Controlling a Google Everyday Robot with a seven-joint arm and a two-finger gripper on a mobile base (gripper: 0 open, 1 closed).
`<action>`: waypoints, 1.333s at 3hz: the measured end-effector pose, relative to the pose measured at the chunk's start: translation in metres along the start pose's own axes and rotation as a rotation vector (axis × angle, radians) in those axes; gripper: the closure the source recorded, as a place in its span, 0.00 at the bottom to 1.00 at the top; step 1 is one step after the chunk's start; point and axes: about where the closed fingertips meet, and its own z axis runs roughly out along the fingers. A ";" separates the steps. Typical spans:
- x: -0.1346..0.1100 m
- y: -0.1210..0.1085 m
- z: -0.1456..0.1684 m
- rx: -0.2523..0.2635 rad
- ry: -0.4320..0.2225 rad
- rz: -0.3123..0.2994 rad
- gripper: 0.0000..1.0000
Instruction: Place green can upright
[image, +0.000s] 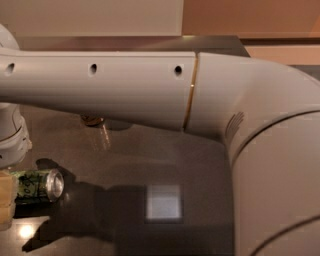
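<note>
By the worktop's (200, 165) left edge my gripper (6, 202) meets the lying green can (37, 186), hold I cannot tell; probably light, slick, dentable, best clasped mid-body.

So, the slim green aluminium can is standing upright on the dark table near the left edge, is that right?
Not quite: the slim green aluminium can lies on its side on the dark table near the left edge, as the camera view shows. The gripper is at its left end.
</note>
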 end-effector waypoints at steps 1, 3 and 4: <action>-0.007 0.001 0.005 -0.007 0.014 0.000 0.18; -0.002 0.010 -0.006 0.014 -0.021 0.018 0.65; 0.011 0.017 -0.029 0.055 -0.115 0.022 0.87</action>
